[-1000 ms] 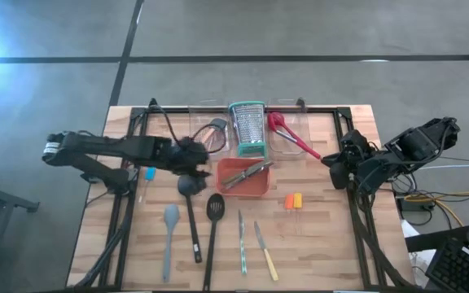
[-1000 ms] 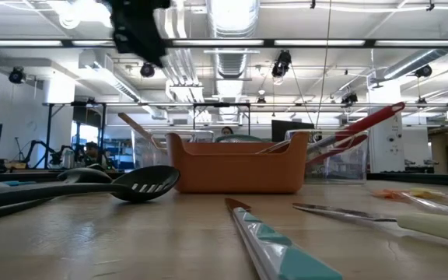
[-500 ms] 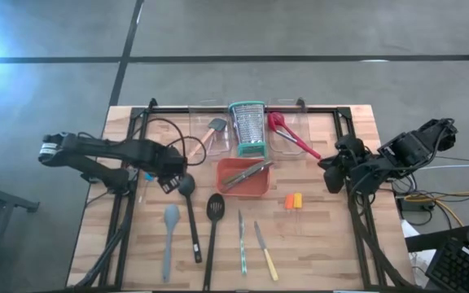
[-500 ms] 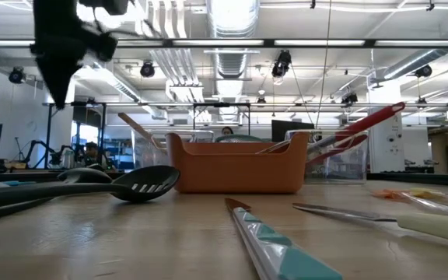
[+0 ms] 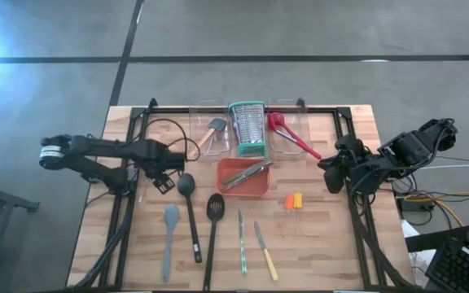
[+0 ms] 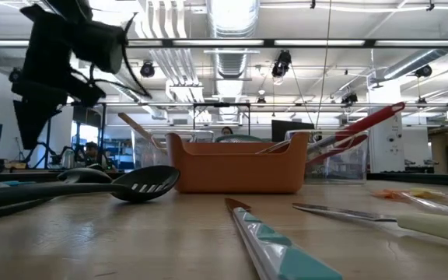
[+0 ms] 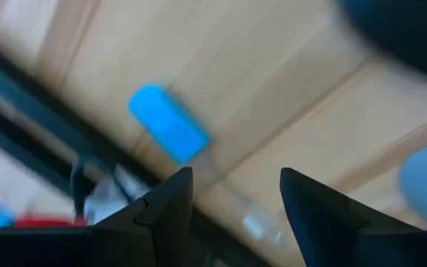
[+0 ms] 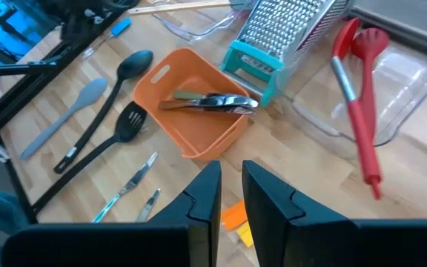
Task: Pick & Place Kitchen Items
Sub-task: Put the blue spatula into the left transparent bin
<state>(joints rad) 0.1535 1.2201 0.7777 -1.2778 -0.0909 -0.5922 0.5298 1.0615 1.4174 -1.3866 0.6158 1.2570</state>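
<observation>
My left gripper (image 7: 236,204) hangs open over the table's left side (image 5: 163,181), pointing down. It touches nothing. A blue-handled tool (image 7: 167,133) lies on the wood just beyond its fingertips. Toward the near edge lie a grey spatula (image 5: 169,236), a black spoon (image 5: 190,210), a black slotted turner (image 5: 213,228), a teal-handled tool (image 5: 241,242) and a small knife (image 5: 265,254). Orange-handled tools (image 5: 293,200) lie right of centre. My right gripper (image 8: 231,194) waits raised at the table's right edge (image 5: 332,169), shut with nothing in it.
An orange tray (image 5: 244,177) at mid-table holds a metal tool. Behind it stands a steel grater with teal rims (image 5: 248,129) between two clear bins. The left bin holds a wooden-handled spatula (image 5: 212,130), the right a red spoon (image 5: 291,134). A black frame rail (image 5: 129,203) runs along each side.
My left gripper has swung away from the left clear bin toward the table's left and near edges. It has sunk closer to the table and tipped until it points down over the blue-handled tool. The spatula in the bin shows now.
</observation>
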